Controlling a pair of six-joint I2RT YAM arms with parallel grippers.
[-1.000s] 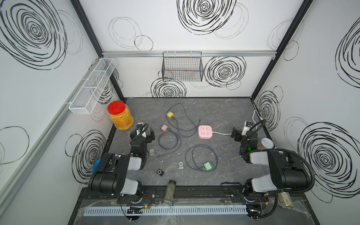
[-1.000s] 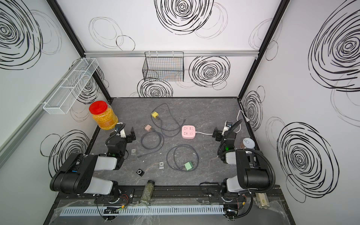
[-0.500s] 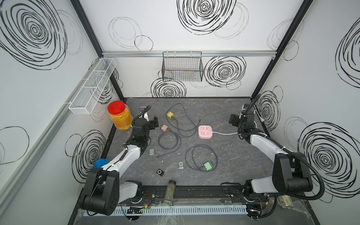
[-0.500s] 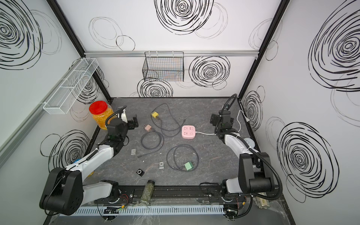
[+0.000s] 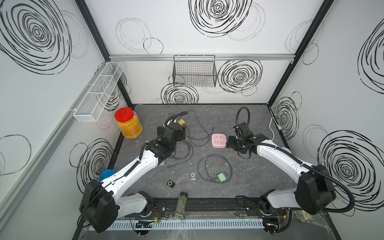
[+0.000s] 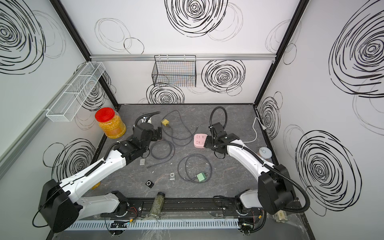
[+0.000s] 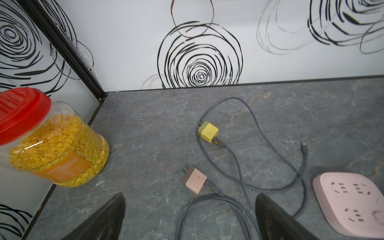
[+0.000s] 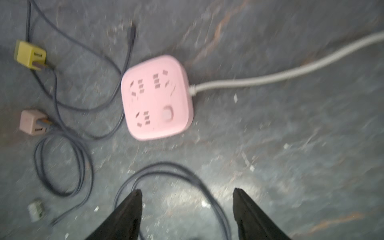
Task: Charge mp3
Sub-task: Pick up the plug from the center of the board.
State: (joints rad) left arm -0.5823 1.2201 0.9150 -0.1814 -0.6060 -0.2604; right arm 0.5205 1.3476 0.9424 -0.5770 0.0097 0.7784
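Note:
A small silver mp3 [image 5: 193, 176] and a black one [image 5: 171, 183] lie near the front of the table; a third silver one [image 6: 142, 161] lies beside my left arm. The pink power strip [image 5: 218, 140] [image 8: 158, 97] sits mid-table. My left gripper [image 7: 190, 199] hangs open just short of the beige charger [image 7: 194, 182], with the yellow charger [image 7: 207, 132] beyond it. My right gripper [image 8: 187, 191] is open and empty above a loop of grey cable [image 8: 176, 172], close to the strip. A green charger [image 5: 222, 177] with coiled cable lies front centre.
A red-lidded jar of yellow flakes [image 5: 128, 124] stands at the back left. The strip's white cord [image 5: 272, 129] runs to the right wall. A small bottle [image 5: 181, 204] lies on the front rail. Wire baskets hang on the left wall [image 5: 97, 93] and back wall [image 5: 194, 70].
Both arms have unfolded from near the front and reached out, the left toward the chargers, the right toward the pink strip. The right wrist view is blurred by motion.

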